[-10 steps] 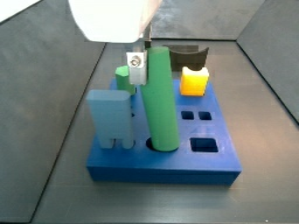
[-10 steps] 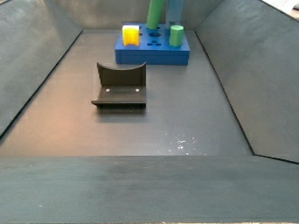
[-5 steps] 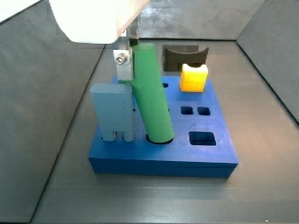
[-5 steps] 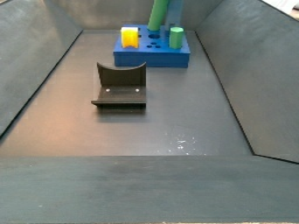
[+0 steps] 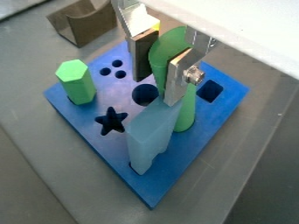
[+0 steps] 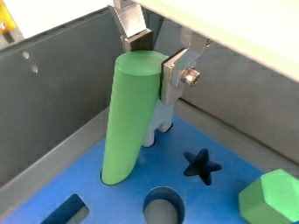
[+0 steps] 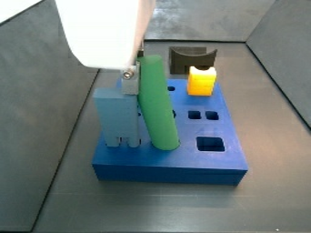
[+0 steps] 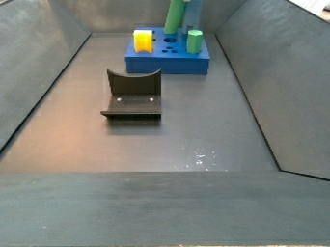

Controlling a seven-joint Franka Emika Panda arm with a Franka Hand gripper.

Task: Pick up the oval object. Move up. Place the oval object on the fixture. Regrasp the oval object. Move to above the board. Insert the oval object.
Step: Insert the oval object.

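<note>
The oval object (image 7: 155,102), a long light-green peg, leans over the blue board (image 7: 170,167). Its lower end meets the board's top next to the pale blue block; it sits in a hole. My gripper (image 5: 162,83) is shut on its upper end, one silver finger (image 6: 176,74) against each side in both wrist views. In a side view the gripper's white body (image 7: 104,32) hangs above the peg's top. The oval object (image 8: 175,13) also rises from the board (image 8: 168,63) at the far end. The dark fixture (image 8: 131,95) stands apart on the floor.
On the board stand a pale blue upright block (image 7: 118,116), a yellow notched block (image 7: 202,84) and a short green hexagonal peg (image 5: 75,81). Open round (image 5: 145,94), star (image 5: 111,120) and square (image 7: 212,146) holes show. Grey bin walls (image 8: 39,87) slope up all round.
The gripper has shifted sideways toward the pale blue block, carrying the oval object's top with it. The peg stood nearly upright a second ago and now leans; its lower end has hardly moved.
</note>
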